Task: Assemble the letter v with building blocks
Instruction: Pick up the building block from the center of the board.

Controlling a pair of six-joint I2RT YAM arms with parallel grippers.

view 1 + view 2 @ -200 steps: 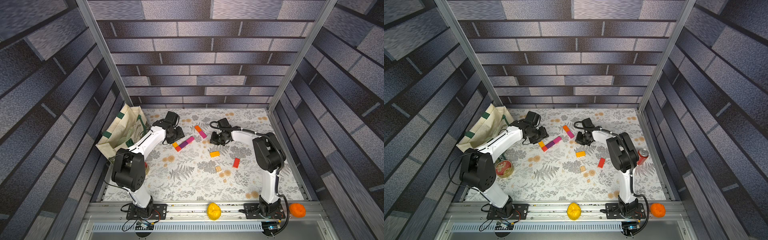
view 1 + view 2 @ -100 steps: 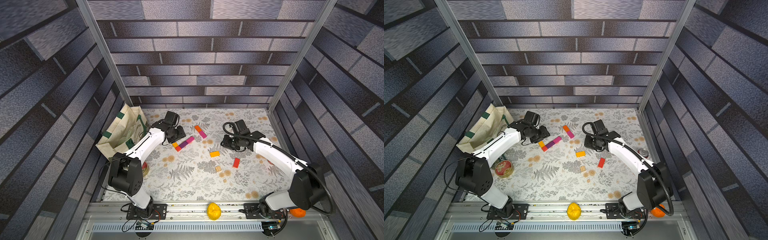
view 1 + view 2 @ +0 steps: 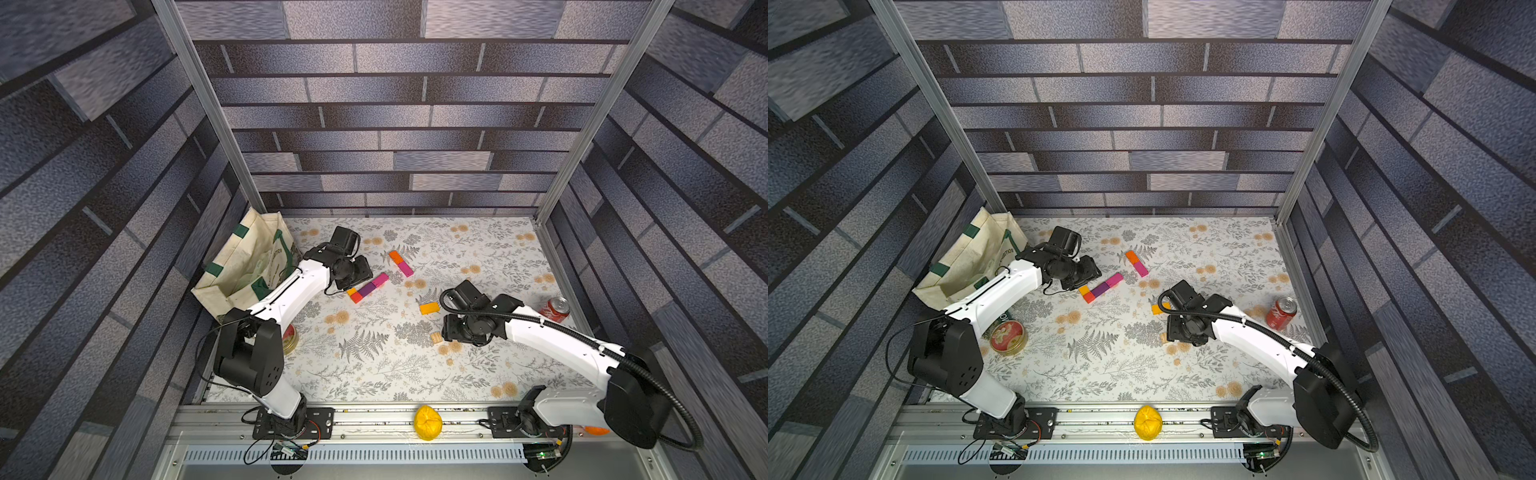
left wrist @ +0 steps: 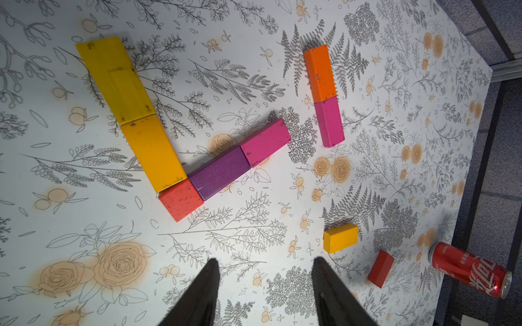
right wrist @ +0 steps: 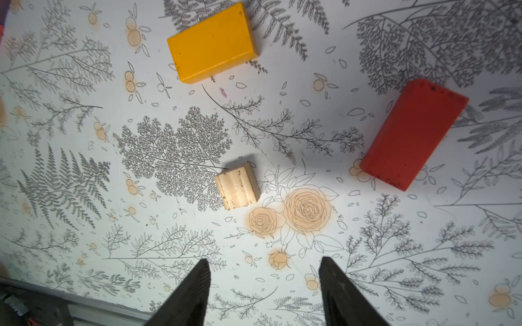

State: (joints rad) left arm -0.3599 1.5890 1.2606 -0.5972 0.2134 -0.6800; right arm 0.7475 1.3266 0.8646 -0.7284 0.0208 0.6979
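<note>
In the left wrist view two rows of building blocks meet at a red block point(image 4: 180, 200). One row is yellow point(image 4: 113, 79) and amber point(image 4: 154, 153), the other purple point(image 4: 219, 172) and magenta point(image 4: 265, 142). An orange and magenta pair point(image 4: 324, 96) lies apart from them. My left gripper point(image 4: 264, 261) hovers open and empty nearby. My right gripper point(image 5: 264, 264) is open and empty above a wood cube point(image 5: 237, 186), with a loose yellow block point(image 5: 211, 42) and a loose red block point(image 5: 412, 132) beyond. In a top view the right arm hides that red block.
A cloth tote bag point(image 3: 245, 266) leans at the back left, with a round red tin point(image 3: 1008, 337) in front of it. A red soda can point(image 3: 557, 309) stands by the right wall. A yellow lump point(image 3: 428, 422) and an orange lump point(image 3: 598, 430) rest at the front rail.
My right arm has swung from beside the orange and magenta pair toward the front right, over the wood cube, and its jaws have opened. The left arm has barely moved.
</note>
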